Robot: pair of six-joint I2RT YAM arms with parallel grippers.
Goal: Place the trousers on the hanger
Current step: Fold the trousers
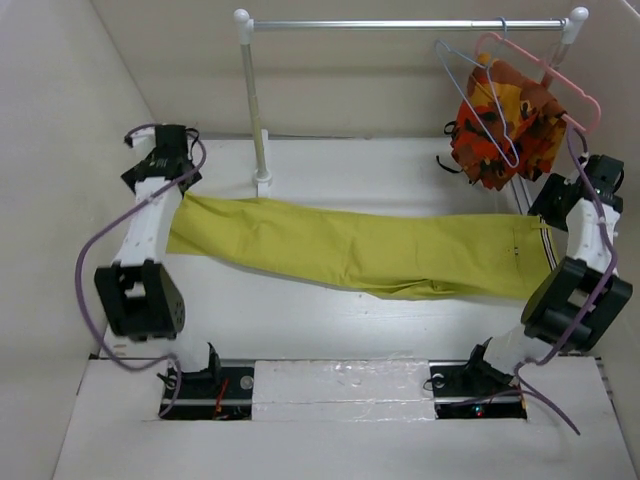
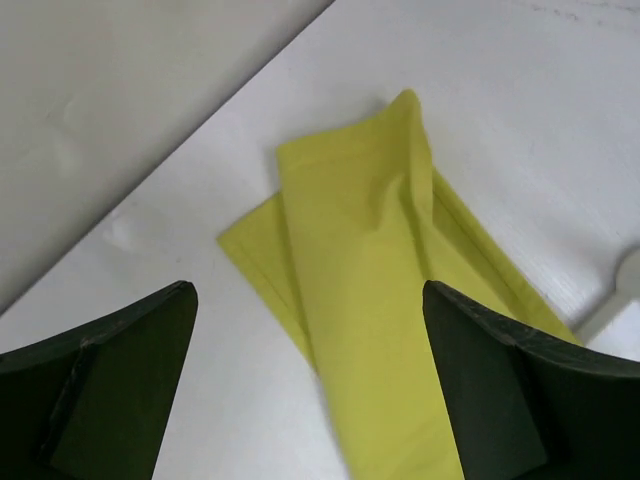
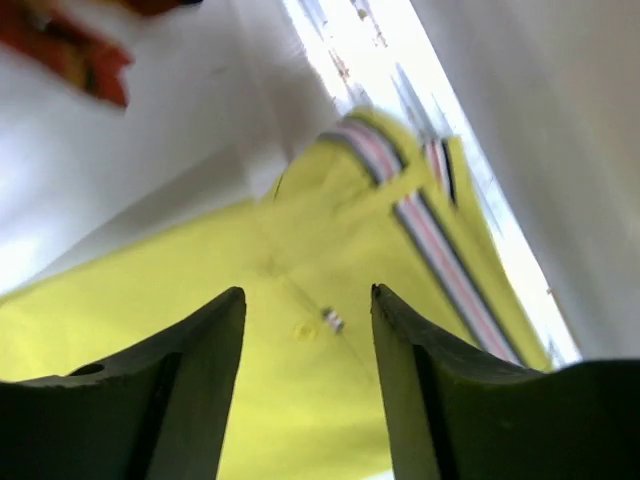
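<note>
The mustard yellow-green trousers (image 1: 380, 250) lie flat across the table, leg ends at the left and striped waistband at the right. The pale-blue wire hanger (image 1: 462, 88) hangs empty on the rail at the back right. My left gripper (image 1: 172, 175) hovers open over the leg ends (image 2: 370, 260); in the left wrist view it (image 2: 308, 292) holds nothing. My right gripper (image 1: 556, 205) hovers open over the waist end; in the right wrist view it (image 3: 307, 291) holds nothing, above the yellow cloth (image 3: 150, 290) and near the striped trim (image 3: 440, 240).
A clothes rail (image 1: 400, 24) stands at the back on a white post (image 1: 257, 110), whose base (image 2: 620, 295) is near the leg ends. A pink hanger (image 1: 560, 85) holds an orange, red and brown patterned garment (image 1: 500, 125). Walls stand close on the left and right.
</note>
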